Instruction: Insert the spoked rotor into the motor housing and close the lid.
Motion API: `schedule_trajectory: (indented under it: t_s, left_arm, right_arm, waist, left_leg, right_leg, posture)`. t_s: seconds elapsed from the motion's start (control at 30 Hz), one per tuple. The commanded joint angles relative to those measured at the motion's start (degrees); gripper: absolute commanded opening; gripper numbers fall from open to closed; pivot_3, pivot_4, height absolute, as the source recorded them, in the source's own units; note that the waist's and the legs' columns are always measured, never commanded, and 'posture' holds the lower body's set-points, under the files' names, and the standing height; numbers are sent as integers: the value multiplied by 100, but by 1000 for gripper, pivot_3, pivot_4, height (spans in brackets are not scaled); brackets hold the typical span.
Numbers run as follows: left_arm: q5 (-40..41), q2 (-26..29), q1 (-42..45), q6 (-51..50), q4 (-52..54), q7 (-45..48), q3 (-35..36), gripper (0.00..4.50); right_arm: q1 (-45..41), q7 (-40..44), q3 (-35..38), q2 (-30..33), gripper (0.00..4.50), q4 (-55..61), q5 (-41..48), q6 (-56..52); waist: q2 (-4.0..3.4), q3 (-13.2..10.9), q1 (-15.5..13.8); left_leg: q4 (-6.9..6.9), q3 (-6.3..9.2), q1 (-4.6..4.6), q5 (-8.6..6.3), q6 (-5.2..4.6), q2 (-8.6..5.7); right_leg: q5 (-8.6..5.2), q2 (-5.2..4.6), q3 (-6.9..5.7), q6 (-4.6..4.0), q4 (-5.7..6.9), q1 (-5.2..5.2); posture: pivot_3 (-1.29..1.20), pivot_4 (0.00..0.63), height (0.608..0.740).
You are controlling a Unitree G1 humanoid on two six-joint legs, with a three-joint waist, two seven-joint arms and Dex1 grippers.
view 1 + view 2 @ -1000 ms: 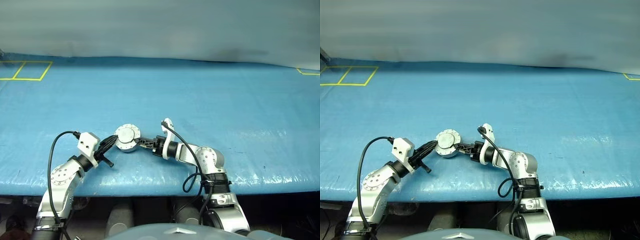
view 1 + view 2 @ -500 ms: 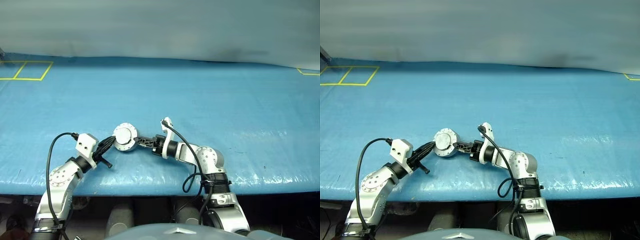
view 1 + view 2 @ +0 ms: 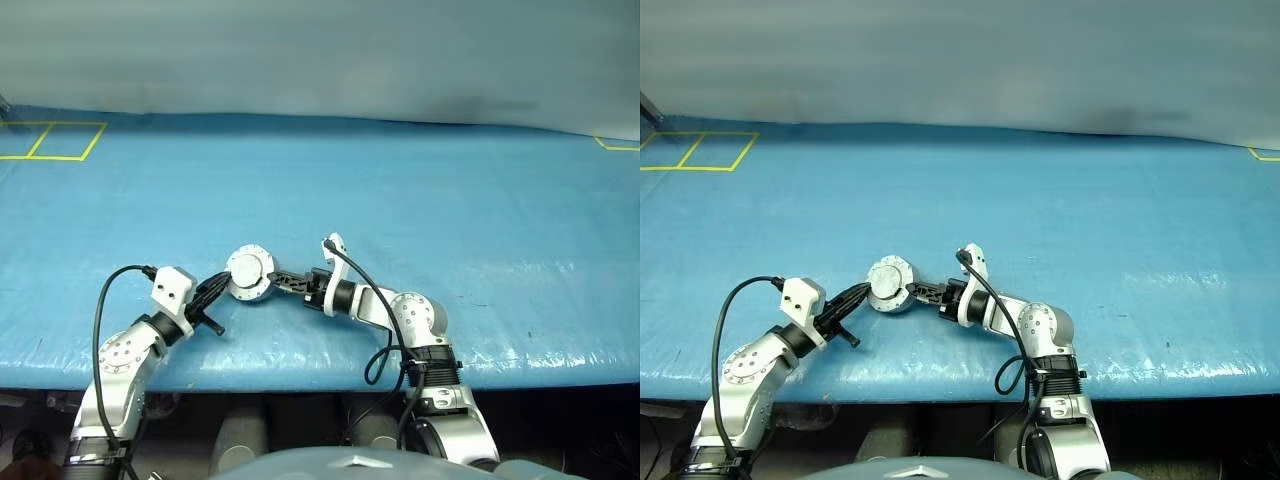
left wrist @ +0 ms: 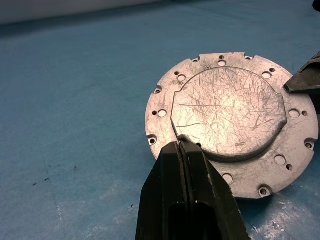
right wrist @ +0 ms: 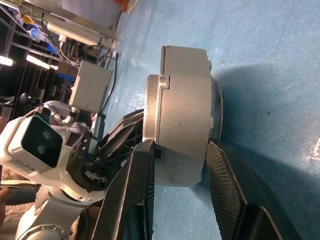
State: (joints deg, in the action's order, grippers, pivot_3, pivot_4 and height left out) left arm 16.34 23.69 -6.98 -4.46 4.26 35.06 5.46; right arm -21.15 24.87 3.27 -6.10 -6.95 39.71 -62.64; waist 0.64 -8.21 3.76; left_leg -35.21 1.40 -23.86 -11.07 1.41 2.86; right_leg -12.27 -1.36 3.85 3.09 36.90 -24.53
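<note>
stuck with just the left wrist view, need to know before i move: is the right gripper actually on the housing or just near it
Observer: The right gripper straddles the housing's side wall, one finger on each face.
Operator: is it lying flat
Observer: No, it is tipped up off the blue table, with the lid facing the head camera.
Operator: and my left gripper from above
Observer: The left gripper is shut, its tips at the lid's edge opposite the right gripper.

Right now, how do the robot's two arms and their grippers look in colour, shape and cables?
Both arms are rounded silver-grey metal segments with disc-shaped joints. A white camera block sits on each wrist, and a black cable loops alongside each arm. The left gripper and right gripper each have two slim black fingers.
</note>
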Motion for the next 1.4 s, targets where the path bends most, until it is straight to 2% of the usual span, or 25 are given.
schedule_trajectory:
  t_s: [0.03, 0.27, 0.3, 0.4, 0.53, 0.73, 1.0, 1.2, 1.4]
  left_arm:
    - [86, -133, 133, 60, -24, -159, 155, 0]
    - [415, -217, 166, -228, 6, -37, 220, 0]
    - [492, -198, 166, -266, 27, 40, 212, 180]
    - [680, -207, 185, -339, 92, 143, 267, 859]
    - [772, -239, 216, -425, 137, 129, 381, 2237]
    - [1536, -408, 126, -1082, 435, 132, 591, 4128]
    - [2532, -778, 45, -1692, 664, -10, 901, 4128]
    - [3285, -917, 89, -2110, 656, -49, 1169, 4128]
    - [3499, -980, 56, -2276, 644, -81, 1182, 4128]
  right_arm:
    - [-57, -151, 141, -205, 1195, -15, 122, 82]
    - [-64, -335, 265, -209, 1195, -16, 275, 166]
    - [-58, -346, 258, -200, 1195, -9, 287, 177]
    - [-47, -379, 236, -183, 1195, 0, 315, 206]
    - [-45, -399, 201, -162, 1195, 1, 342, 250]
    - [-66, -426, 199, -155, 1195, -11, 392, 295]
    - [-183, -516, 476, -216, 1195, -25, 656, 323]
    - [-425, -705, 1082, -361, 1195, 56, 1281, 280]
    - [-663, -898, 1382, -446, 1195, 249, 1699, 147]
  waist:
    - [5, -3, 4]
    - [12, -11, 5]
    - [12, -12, 5]
    - [16, -18, 4]
    - [22, -24, 4]
    - [28, -29, 6]
    - [35, -36, 2]
    - [42, -53, 7]
    - [38, -58, 25]
  left_leg:
    - [0, 0, -1, 0, 0, 0]
    - [5, 1, -12, -2, -3, 1]
    - [5, 2, -13, -2, -3, 0]
    - [2, 2, -13, -2, -3, 0]
    - [1, 3, -13, -2, -3, 0]
    - [2, 4, -14, -2, -3, 0]
    - [-1, 7, -15, -2, -3, 0]
    - [-6, 13, -25, -1, -3, 0]
    - [-8, 23, -48, -2, -5, 5]
  right_leg:
    - [0, 1, 0, 0, 0, 0]
    - [0, 6, -1, 0, -2, -4]
    - [-1, 6, -1, 0, -3, -4]
    - [-1, 5, -1, 1, -3, -3]
    - [-1, 5, -1, 1, -3, -3]
    - [0, 6, -1, 1, -4, -3]
    - [0, 8, -2, 1, -4, -1]
    - [0, 11, -5, 2, -5, -5]
    - [3, 23, -5, 5, -5, -20]
  posture:
    - [0, 150, 740]
    - [0, 150, 740]
    - [0, 150, 740]
    - [0, 150, 740]
    - [0, 150, 740]
    - [0, 150, 740]
    - [0, 150, 740]
    - [0, 150, 740]
    - [0, 150, 740]
